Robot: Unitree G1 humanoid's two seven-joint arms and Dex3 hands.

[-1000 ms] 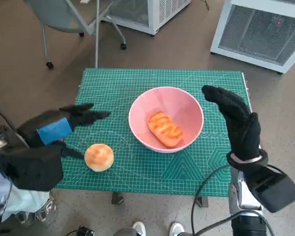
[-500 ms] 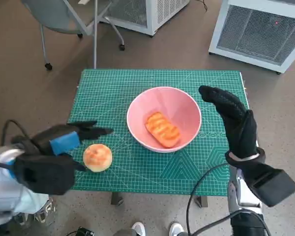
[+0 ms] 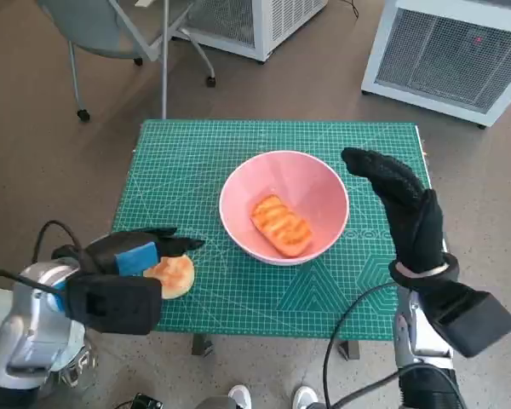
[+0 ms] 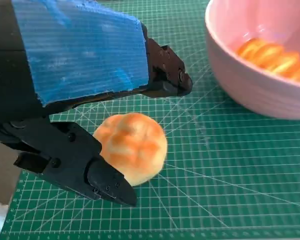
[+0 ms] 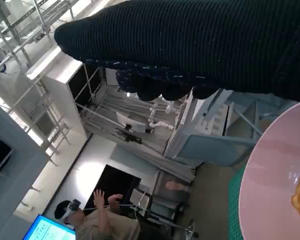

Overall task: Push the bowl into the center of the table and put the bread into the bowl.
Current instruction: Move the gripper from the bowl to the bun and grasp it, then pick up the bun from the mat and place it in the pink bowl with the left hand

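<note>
Two bread items: a ridged orange loaf point(image 3: 283, 224) lying inside the pink bowl point(image 3: 238, 183) near the middle of the green cutting mat point(image 3: 196, 153); a round bun point(image 4: 132, 146) on the mat beside the bowl. Left hand point(image 3: 134, 253) over the bun, fingers point(image 4: 97, 175) apart either side; contact unclear. Right hand point(image 3: 404, 204) raised just beside the bowl's rim, fingers extended together, holding nothing.

A lab: white equipment cabinets point(image 3: 447, 55), metal shelving point(image 5: 20, 30), monitor point(image 5: 47, 230).
</note>
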